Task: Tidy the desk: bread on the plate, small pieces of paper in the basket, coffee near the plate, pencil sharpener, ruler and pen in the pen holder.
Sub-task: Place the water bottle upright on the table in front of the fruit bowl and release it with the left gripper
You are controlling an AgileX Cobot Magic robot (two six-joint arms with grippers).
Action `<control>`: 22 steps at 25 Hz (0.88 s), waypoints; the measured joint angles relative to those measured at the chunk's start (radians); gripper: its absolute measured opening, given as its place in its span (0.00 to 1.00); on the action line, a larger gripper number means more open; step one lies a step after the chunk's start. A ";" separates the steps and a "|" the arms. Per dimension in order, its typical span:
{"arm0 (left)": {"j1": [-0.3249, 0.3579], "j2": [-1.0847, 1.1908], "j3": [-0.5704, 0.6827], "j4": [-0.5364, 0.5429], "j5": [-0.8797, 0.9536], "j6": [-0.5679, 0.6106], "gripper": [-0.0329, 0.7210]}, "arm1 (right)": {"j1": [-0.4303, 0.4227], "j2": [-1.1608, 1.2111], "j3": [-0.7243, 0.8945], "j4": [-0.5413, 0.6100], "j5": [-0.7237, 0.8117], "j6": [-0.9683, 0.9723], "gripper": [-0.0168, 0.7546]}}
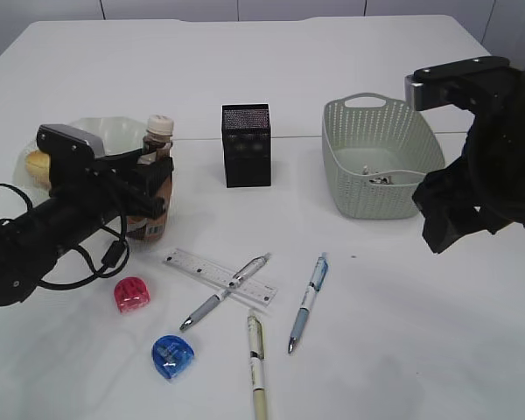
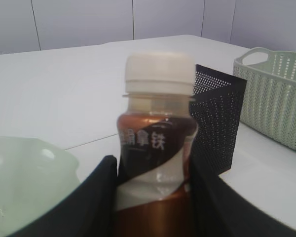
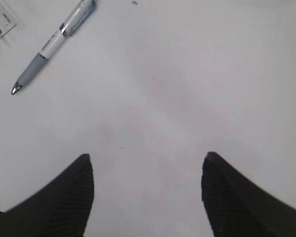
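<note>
My left gripper [image 1: 154, 185] is shut on the coffee [image 1: 159, 144], a white-capped bottle with a brown label. It stands upright just right of the pale green plate [image 1: 105, 131]; the left wrist view shows both fingers [image 2: 101, 197] pressed on the bottle [image 2: 158, 148]. The bread [image 1: 37, 162] lies on the plate, half hidden by the arm. The ruler [image 1: 219, 273], three pens [image 1: 223, 293] and a pink [image 1: 132, 295] and a blue pencil sharpener [image 1: 172, 356] lie on the desk [image 1: 394, 332]. My right gripper [image 3: 145, 160] hangs open over bare desk.
The black mesh pen holder [image 1: 246, 144] stands at the centre back, with the grey-green basket [image 1: 381, 140] to its right holding small pieces of paper [image 1: 381, 178]. The right arm [image 1: 472, 175] hangs beside the basket's right end. One pen [image 3: 52, 44] lies left of the right gripper.
</note>
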 joint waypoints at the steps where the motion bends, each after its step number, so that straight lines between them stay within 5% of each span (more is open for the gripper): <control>1: 0.002 0.000 0.003 0.000 -0.007 0.000 0.47 | 0.000 0.000 0.000 0.000 -0.002 0.000 0.67; 22: 0.008 0.002 0.047 0.008 -0.055 0.062 0.50 | 0.000 0.000 0.000 0.000 -0.004 0.000 0.67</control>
